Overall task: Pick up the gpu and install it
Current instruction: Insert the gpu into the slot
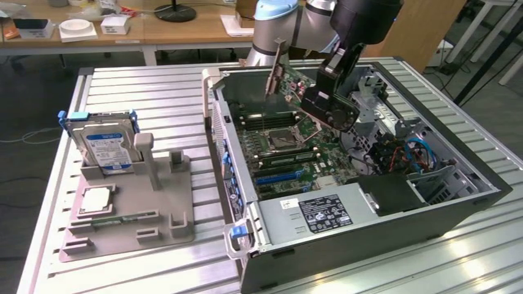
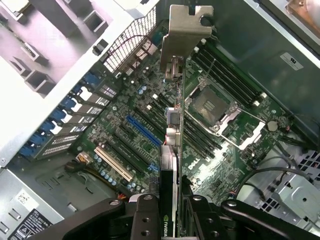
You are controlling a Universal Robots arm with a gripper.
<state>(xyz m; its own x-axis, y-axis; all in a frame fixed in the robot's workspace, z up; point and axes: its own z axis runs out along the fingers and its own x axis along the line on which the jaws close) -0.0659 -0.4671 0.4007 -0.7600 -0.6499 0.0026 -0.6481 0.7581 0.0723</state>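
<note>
currently hand (image 2: 170, 215) grips gpu (image 1: 288, 81) on edge, upper centre of exterior view, over open computer case (image 1: 392, 239) containing motherboard (image 1: 327, 171).

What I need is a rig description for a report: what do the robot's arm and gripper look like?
The arm has smooth silver-grey tubular segments with a pale blue joint cap. Toward the wrist it ends in a bulky black housing. The gripper is matte black, built from angular finger links dotted with round screw heads.
</note>
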